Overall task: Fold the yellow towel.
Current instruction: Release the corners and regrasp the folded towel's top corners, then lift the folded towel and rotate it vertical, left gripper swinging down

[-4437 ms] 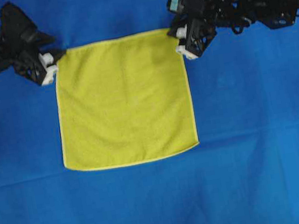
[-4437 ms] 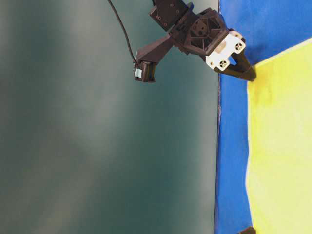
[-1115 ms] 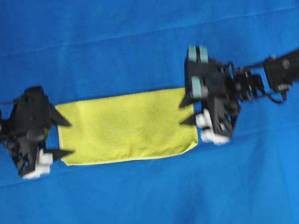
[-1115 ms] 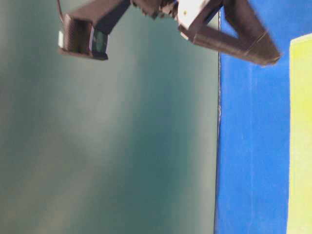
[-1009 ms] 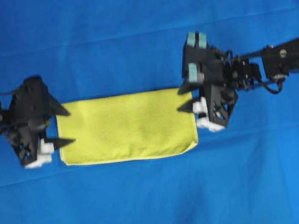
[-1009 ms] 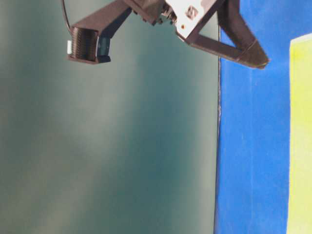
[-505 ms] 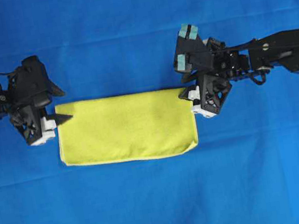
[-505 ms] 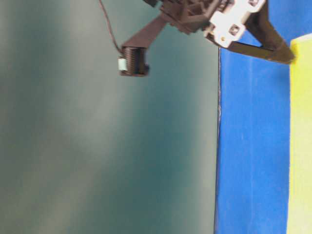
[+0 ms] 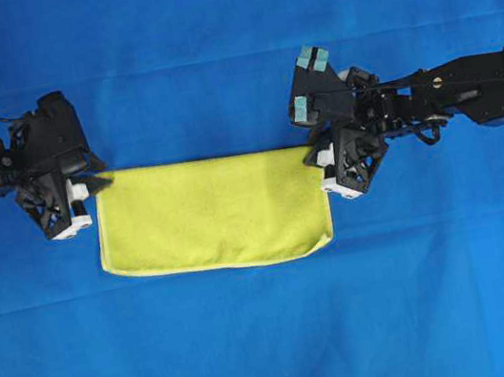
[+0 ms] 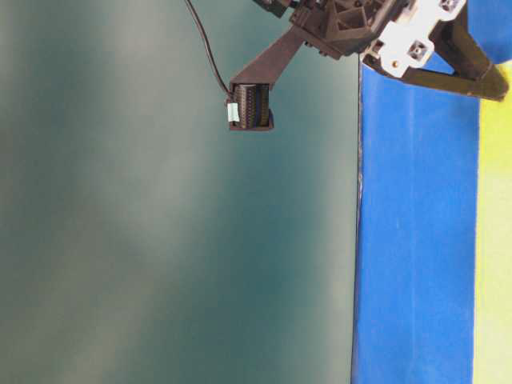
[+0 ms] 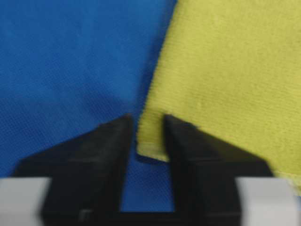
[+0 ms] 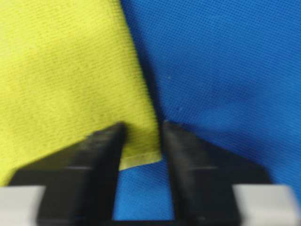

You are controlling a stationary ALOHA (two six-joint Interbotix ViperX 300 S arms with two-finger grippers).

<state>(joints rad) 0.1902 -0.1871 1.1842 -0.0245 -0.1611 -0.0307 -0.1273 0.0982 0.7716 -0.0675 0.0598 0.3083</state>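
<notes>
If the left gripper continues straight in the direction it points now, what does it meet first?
Most likely the yellow towel. In the left wrist view, the left gripper already has the towel's corner between its fingers, and the folded cloth stretches ahead. Beneath lies the blue cloth; depth is unclear.

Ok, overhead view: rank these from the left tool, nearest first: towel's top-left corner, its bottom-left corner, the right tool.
1. Yellow towel's top-left corner: at the left tool itself.
2. Bottom-left corner: straight below.
3. Right tool: across the towel, far right.
</notes>
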